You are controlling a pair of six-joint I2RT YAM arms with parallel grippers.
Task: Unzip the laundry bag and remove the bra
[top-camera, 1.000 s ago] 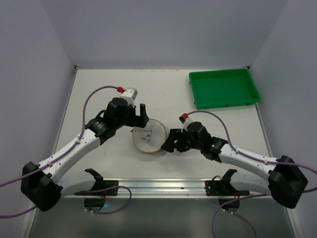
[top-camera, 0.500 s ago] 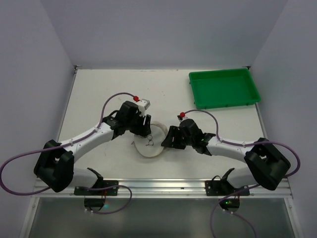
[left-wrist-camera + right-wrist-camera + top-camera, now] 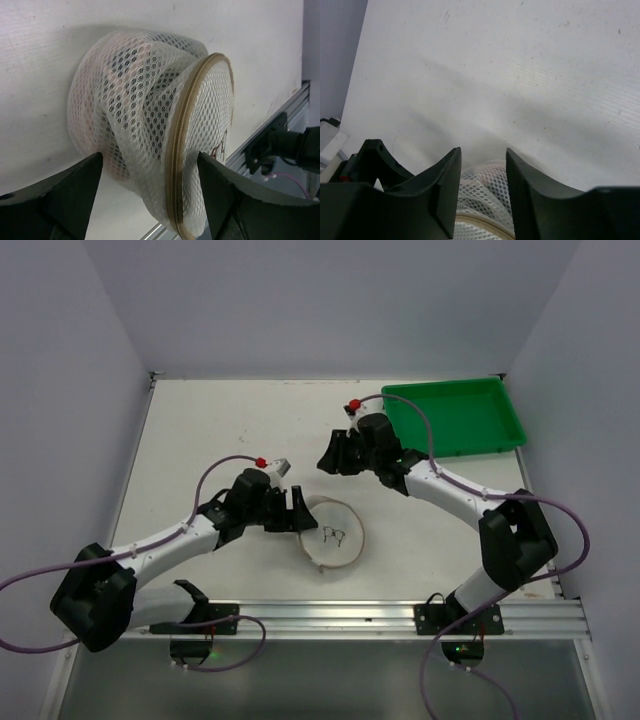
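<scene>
On my white table I count two items: a cream mesh laundry bag near the front centre, its pictogram visible from above, and a green tray at the far right corner.

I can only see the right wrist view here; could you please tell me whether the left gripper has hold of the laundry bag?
Observer: No, it has no grip. The left gripper is open, its fingers standing on either side of the laundry bag, which lies on the table.
Operator: Thank you. Is the zipper open?
Observer: The tan zipper around the flat face looks closed wherever the left wrist view shows it. I see no pull.
Operator: And where is my right gripper relative to the bag?
Observer: From above, the right gripper, open and empty, is beyond the bag, toward the green tray.
</scene>
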